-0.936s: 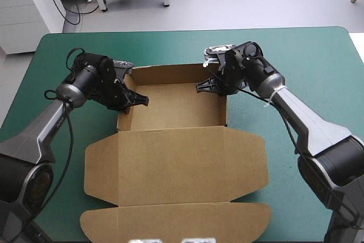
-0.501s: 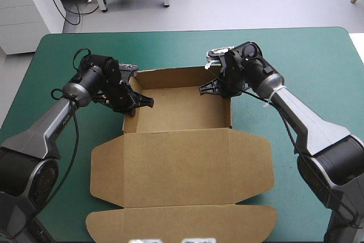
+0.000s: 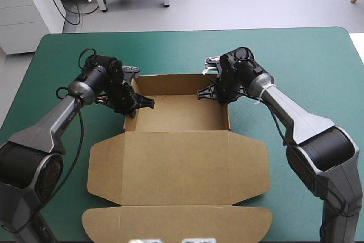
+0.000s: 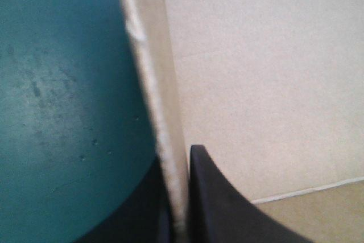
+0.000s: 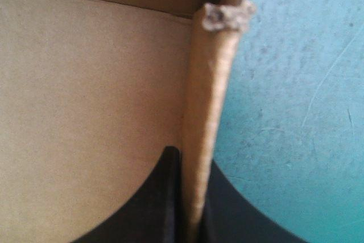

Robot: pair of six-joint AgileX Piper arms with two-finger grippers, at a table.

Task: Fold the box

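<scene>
The brown box (image 3: pixel 177 157) lies in the middle of the table as an open tray with its lid flat toward the near edge. My left gripper (image 3: pixel 136 105) is shut on the tray's left wall (image 4: pixel 165 112), one black finger (image 4: pixel 216 197) inside the tray and one outside over the teal-green cover. My right gripper (image 3: pixel 219 92) is shut on the tray's right wall (image 5: pixel 207 112), its inner finger (image 5: pixel 162 203) against the tray's floor side. The far wall of the tray (image 3: pixel 170 79) stands upright between the two grippers.
The lid's rounded front flap (image 3: pixel 176 223) reaches close to the table's near edge. Bare teal-green cover (image 3: pixel 318 66) lies to the right of the box and beyond its far wall. The table's far edge runs behind both arms.
The box has slid slightly toward the table's right and near side with both grippers on its side walls. The left wall stands straighter than earlier.
</scene>
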